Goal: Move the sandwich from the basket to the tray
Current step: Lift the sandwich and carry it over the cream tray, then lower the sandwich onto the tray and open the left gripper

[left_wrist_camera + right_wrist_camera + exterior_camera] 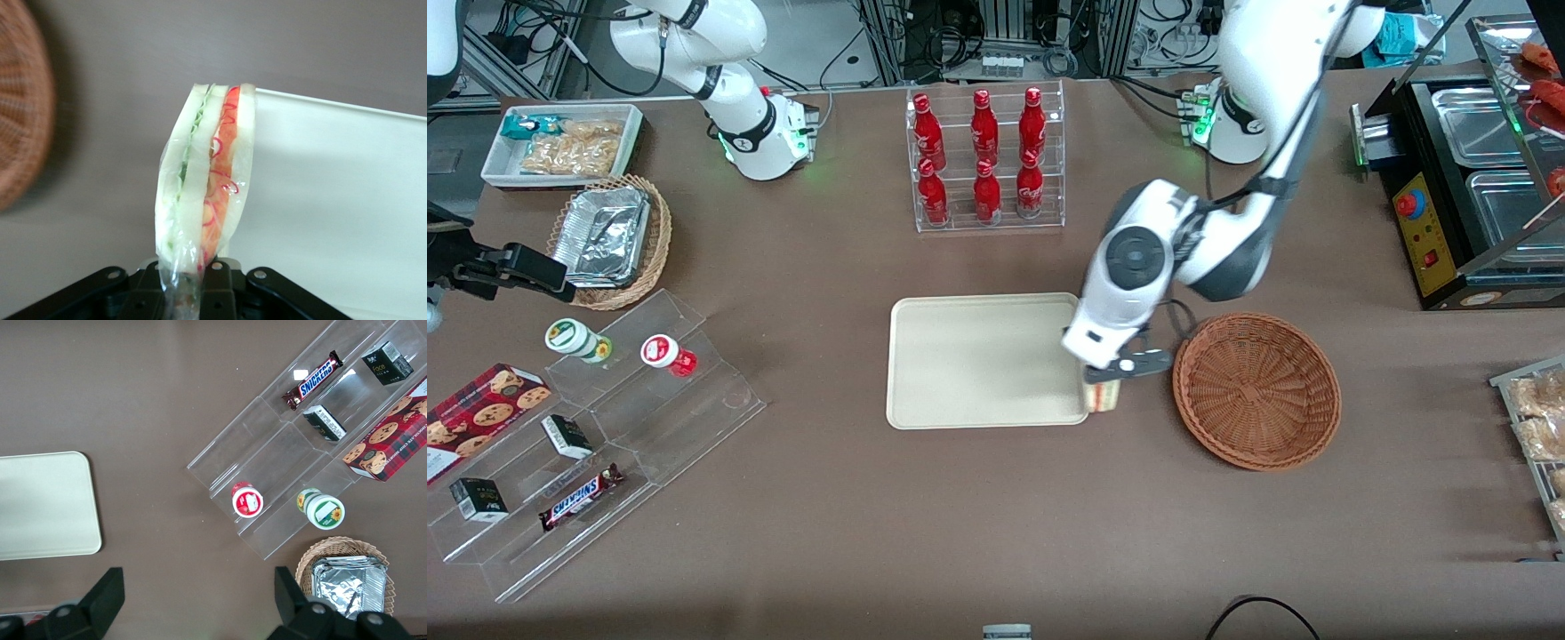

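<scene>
My left gripper (1105, 375) is shut on the sandwich (1104, 396) and holds it in the air over the tray's edge nearest the basket. In the left wrist view the sandwich (205, 180) is a plastic-wrapped wedge of white bread with green and red filling stripes, pinched at its end in my gripper (193, 287). The cream-beige tray (983, 360) lies flat at the table's middle and shows in the left wrist view (333, 200) beside the sandwich. The reddish-brown wicker basket (1256, 388) stands beside the tray toward the working arm's end, with nothing in it; its rim shows in the left wrist view (23, 100).
A clear rack of red bottles (985, 160) stands farther from the front camera than the tray. A clear stepped display (596, 427) with snacks, a tan basket with foil containers (609, 238) and a white bin (560, 142) lie toward the parked arm's end. A black appliance (1467, 178) stands at the working arm's end.
</scene>
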